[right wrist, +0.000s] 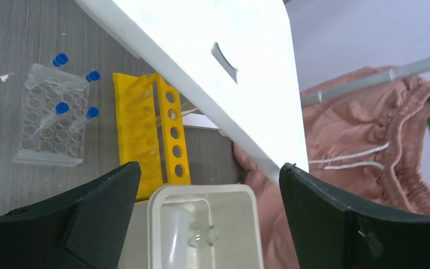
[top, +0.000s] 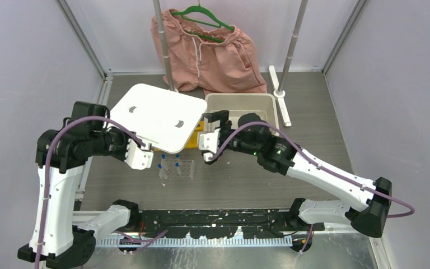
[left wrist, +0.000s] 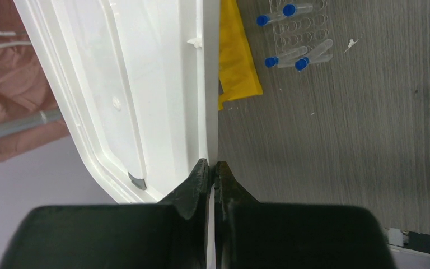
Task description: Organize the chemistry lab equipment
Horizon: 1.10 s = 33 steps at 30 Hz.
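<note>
Two pincers were engaged: the left pincer (left wrist: 213, 168) gripped the white lid (top: 154, 115) by its edge above the desk (top: 246, 179); the right pincer (right wrist: 208, 174) gaped wide over the bin (top: 241, 96). The yellow tube rack (right wrist: 171, 129) lay beside the bin. Best practice, judged from this: hold the lid high and level during loading.

The left arm (top: 56, 188) rises steeply from its base at the near left, elbow high, then bends its forearm inward toward the middle. The left tool (top: 140, 157) has both fingers pressed tight together, pinching the thin rim of a white lid (top: 157, 115). The right arm (top: 325, 174) stretches low from the near right toward the centre. The right tool (top: 209, 137) has its fingers spread wide and grips nothing.
</note>
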### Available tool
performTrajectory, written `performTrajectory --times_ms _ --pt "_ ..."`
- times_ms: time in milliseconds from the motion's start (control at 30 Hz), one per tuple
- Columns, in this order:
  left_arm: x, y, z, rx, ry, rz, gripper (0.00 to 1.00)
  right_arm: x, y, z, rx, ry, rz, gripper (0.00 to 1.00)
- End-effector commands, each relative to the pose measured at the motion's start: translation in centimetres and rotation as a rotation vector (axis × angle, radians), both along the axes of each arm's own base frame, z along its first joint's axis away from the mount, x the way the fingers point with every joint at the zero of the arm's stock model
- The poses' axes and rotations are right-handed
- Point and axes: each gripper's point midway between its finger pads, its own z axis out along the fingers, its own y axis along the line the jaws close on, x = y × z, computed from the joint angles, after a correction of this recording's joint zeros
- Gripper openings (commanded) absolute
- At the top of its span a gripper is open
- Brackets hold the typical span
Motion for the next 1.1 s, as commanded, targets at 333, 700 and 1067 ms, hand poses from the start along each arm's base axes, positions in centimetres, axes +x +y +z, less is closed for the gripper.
performTrajectory --times_ms 333,700,1067 --pt "-1.1 -0.9 -0.1 0.081 -0.088 -0.239 0.0 -0.7 4.8 1.9 -0.058 -0.314 0.059 0.64" --pt "-0.5 -1.1 -0.2 0.104 -0.113 -0.28 0.0 -1.9 8.2 3.2 -0.07 -0.495 0.04 0.39" --pt "4.4 -4.9 6.3 -0.189 -0.498 -0.225 0.42 -1.3 8.0 8.4 0.21 -0.485 -0.163 0.01"
